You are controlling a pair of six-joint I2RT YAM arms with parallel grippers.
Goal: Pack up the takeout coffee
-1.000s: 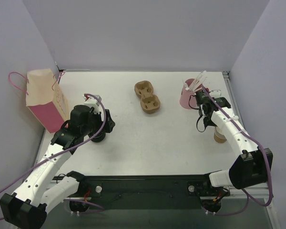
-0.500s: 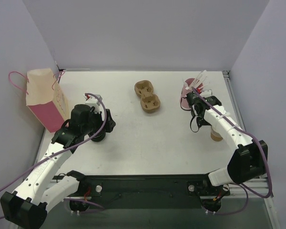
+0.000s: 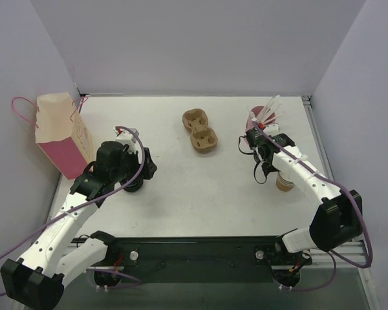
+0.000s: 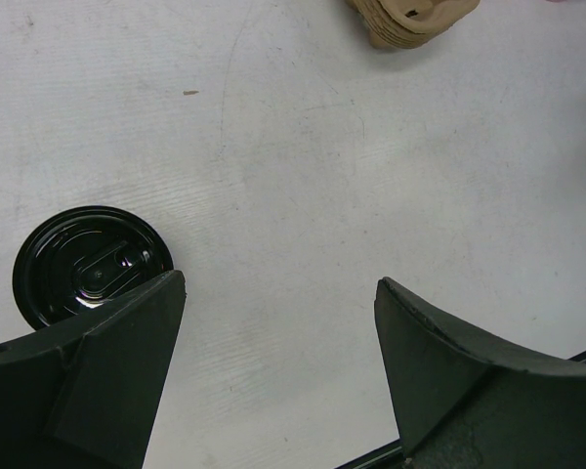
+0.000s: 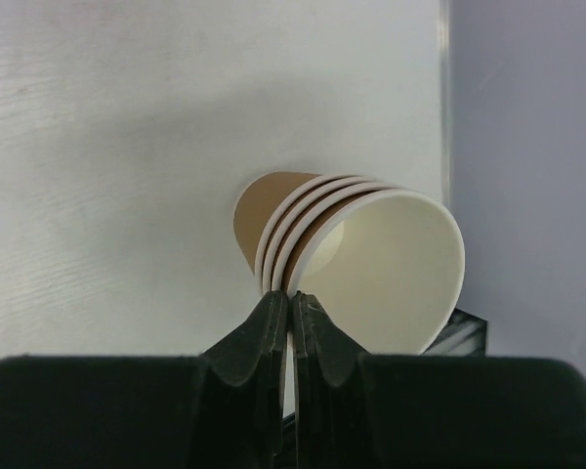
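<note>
The takeout coffee is a nested stack of several kraft-brown paper cups [image 5: 347, 249] with white insides, seen at the right of the table [image 3: 284, 183]. My right gripper [image 5: 292, 298] is shut on the rolled rim of the innermost cup, one finger inside and one outside; from above it [image 3: 272, 169] sits just left of the stack. Whether the stack rests on the table I cannot tell. My left gripper [image 4: 278, 283] hangs open over bare table with nothing between its fingers, at centre-left in the top view [image 3: 140, 172].
A black round lid [image 4: 90, 264] lies just beside the left finger. A pink-and-kraft paper bag [image 3: 59, 132] stands at the far left. A brown two-hole pulp tray [image 3: 200, 132] lies centre back. A pink cup with white sticks [image 3: 255, 124] stands behind the right gripper.
The right arm has moved leftward, away from the table's right edge, taking the cup stack with it. The left arm has not moved.
</note>
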